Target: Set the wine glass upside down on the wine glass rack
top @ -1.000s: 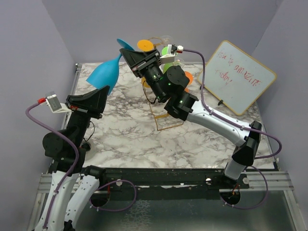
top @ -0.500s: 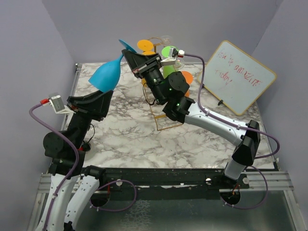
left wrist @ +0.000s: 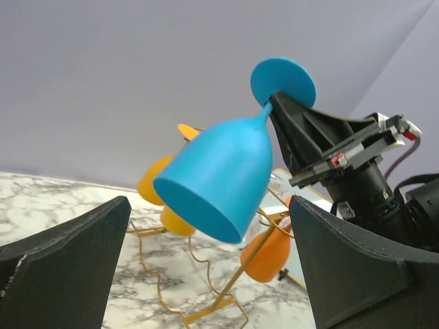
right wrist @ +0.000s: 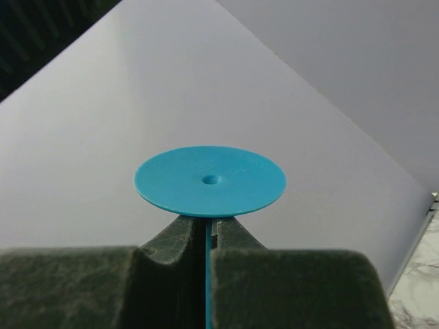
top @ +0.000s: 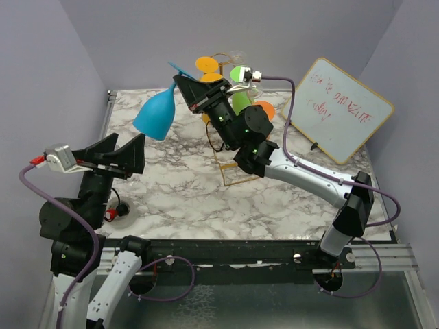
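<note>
Pulled left jaws back, spread, empty. Gripping glass [top: 155, 116] by stem in right jaws, bowl down-left, rack [top: 240, 179] close right.

Lavender walls [top: 41, 62], marble table [top: 178, 185], whiteboard [top: 343, 110]

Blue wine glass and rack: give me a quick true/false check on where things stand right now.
1. The right gripper is shut on the stem of the blue wine glass. True.
2. The blue wine glass hangs on the rack. False: it is held in the air, left of the wine glass rack.
3. The left gripper is open and holds nothing. True.
4. The rack is bare. False: orange glasses and a green glass hang on it.
5. The blue wine glass stands bowl-up. False: its foot is uppermost and the bowl opens down, tilted.
</note>
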`<state>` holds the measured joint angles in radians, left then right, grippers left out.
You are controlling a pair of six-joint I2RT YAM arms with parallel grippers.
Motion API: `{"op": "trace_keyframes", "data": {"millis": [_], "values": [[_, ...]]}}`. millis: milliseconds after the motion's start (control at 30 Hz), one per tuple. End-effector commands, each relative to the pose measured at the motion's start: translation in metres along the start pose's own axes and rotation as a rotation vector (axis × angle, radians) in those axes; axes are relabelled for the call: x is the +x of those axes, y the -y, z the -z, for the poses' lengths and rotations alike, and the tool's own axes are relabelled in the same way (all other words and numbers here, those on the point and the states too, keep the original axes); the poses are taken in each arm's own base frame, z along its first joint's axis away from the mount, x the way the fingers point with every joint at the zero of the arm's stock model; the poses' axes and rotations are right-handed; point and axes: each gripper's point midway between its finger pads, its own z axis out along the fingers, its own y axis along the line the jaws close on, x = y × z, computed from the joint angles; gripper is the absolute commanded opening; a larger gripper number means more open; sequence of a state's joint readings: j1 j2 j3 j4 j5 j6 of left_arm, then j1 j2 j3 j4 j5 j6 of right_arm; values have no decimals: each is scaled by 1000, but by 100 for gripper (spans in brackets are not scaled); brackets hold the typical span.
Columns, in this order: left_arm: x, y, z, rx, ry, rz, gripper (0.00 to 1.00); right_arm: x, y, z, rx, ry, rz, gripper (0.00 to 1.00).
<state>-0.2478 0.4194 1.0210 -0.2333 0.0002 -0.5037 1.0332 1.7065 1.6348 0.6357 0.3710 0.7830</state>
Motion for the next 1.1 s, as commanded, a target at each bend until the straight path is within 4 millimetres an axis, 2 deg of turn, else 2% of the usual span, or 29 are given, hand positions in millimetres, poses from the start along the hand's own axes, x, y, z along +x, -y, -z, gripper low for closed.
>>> {"op": "trace_keyframes", "data": {"millis": [0, 67, 133, 267, 367, 467, 600, 700, 767, 1067], "values": [[-18, -27, 8, -180, 6, -95, 99, -1, -18, 11, -103, -45, 113, 1], [-14, -31, 4, -211, -41, -110, 99, 3, -18, 17, -125, -74, 160, 0], [-11, -22, -3, -172, -77, -108, 99, 10, -17, 25, -149, -111, 200, 0], [5, 23, -20, 58, -213, -69, 99, 20, -28, 40, -241, -191, 242, 0], [22, 47, -29, 188, -326, -21, 99, 28, -40, 51, -317, -252, 238, 1], [25, 59, -29, 255, -357, -11, 93, 32, -46, 59, -352, -293, 236, 1], [33, 77, -22, 378, -410, 2, 78, 32, -51, 65, -370, -323, 238, 0], [39, 84, -17, 433, -431, 21, 63, 33, -56, 72, -399, -347, 245, 1], [41, 85, -15, 446, -437, 26, 57, 34, -59, 79, -431, -367, 258, 1], [51, 88, -13, 475, -476, 56, 54, 48, -58, 107, -525, -454, 319, 1]]}}
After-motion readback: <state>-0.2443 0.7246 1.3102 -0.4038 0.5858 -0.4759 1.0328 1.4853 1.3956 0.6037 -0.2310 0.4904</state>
